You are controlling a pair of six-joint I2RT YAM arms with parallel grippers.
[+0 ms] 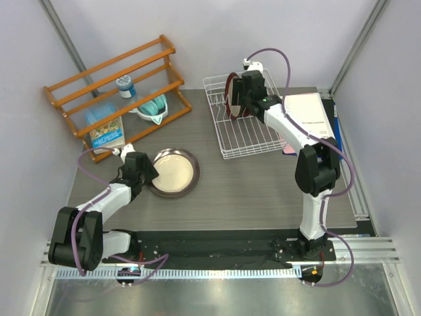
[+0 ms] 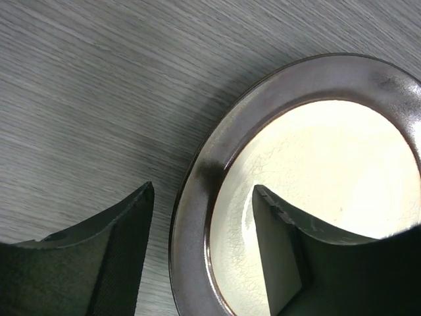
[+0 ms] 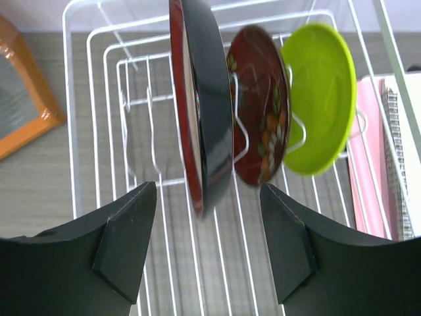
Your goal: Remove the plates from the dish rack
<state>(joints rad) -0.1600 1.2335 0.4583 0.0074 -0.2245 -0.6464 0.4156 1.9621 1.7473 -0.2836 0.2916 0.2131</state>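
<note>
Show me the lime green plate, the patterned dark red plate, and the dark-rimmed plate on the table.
lime green plate [image 3: 319,99]: right wrist view, its flat centre.
patterned dark red plate [image 3: 260,112]: right wrist view, its painted face.
dark-rimmed plate [image 2: 329,158]: left wrist view, its cream centre.

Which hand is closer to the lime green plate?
Right. Its right hand is at the dish rack, fingers open either side of the red-rimmed plate, two places short of the lime green plate. The left hand is across the table, at the dark-rimmed plate.
</note>
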